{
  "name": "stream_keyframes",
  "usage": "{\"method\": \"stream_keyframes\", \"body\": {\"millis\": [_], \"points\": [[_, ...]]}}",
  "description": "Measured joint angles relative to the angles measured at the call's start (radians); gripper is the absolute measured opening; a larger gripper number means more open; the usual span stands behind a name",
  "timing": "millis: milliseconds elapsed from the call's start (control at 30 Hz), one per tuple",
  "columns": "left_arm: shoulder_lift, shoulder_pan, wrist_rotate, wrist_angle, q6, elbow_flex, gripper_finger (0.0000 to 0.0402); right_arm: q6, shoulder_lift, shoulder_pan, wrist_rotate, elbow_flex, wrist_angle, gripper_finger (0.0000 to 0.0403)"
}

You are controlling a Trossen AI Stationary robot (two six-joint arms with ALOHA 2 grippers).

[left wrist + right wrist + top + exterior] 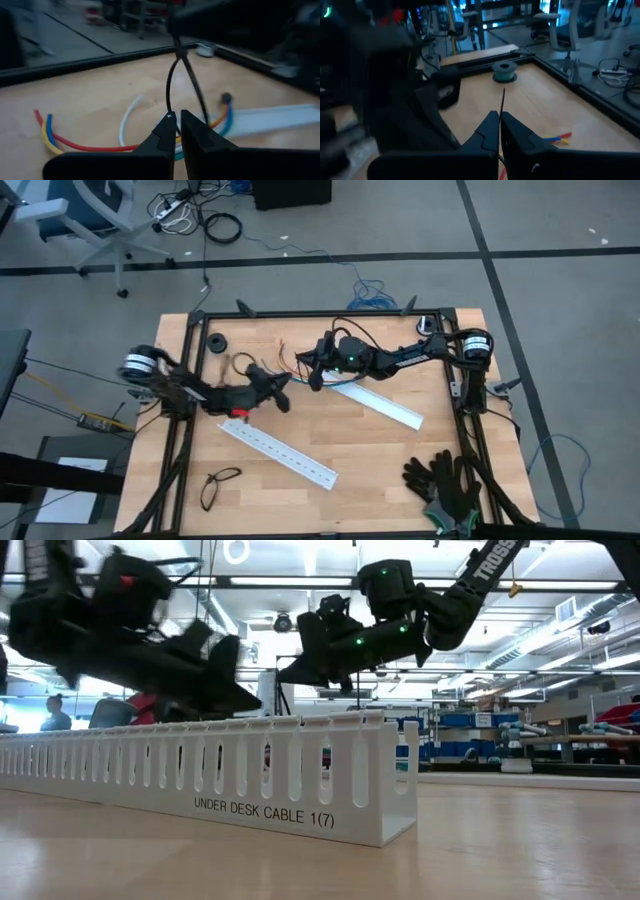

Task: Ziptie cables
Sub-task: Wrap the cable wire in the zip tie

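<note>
Above the cables (100,142), left claw (179,120) apparently pinches a black ziptie (172,80), unseen overhead.

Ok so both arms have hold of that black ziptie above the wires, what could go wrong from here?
1. The ziptie is pinched only at the tips of the left gripper and the right gripper; a tug could pull it free.
2. In the left wrist view, the cables fan out loosely on the table, so a closing loop may miss some strands.
3. In the high view, both grippers sit close together and could bump.
</note>
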Motion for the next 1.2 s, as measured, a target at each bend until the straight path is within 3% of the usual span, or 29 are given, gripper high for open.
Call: {"method": "stream_keyframes", "body": {"millis": [133, 300, 500, 600, 833, 1000, 1200], "points": [[0.123, -0.032, -0.138, 0.003, 0.077, 0.122, 0.0, -0.02, 0.0, -0.009, 0.002, 0.0, 0.03, 0.0], [0.149, -0.064, -0.238, 0.057, 0.187, 0.168, 0.0, -0.024, 0.0, -0.017, -0.023, 0.0, 0.018, 0.0], [0.144, -0.065, -0.23, 0.094, 0.232, 0.169, 0.0001, -0.047, 0.001, -0.01, -0.035, 0.0, 0.024, 0.0], [0.144, -0.064, -0.155, 0.095, 0.292, 0.169, 0.0009, -0.071, 0.001, -0.002, -0.035, 0.0, 0.024, 0.0], [0.143, -0.064, -0.005, 0.126, 0.332, 0.171, 0.0076, -0.102, 0.001, 0.004, -0.035, 0.0, 0.024, 0.0], [0.143, -0.065, -0.05, 0.157, 0.335, 0.171, 0.0119, -0.112, 0.001, 0.004, -0.035, 0.0, 0.024, 0.0], [0.143, -0.066, -0.223, 0.156, 0.335, 0.17, 0.0112, -0.119, 0.002, 0.004, -0.034, 0.0, 0.026, 0.0]]}}
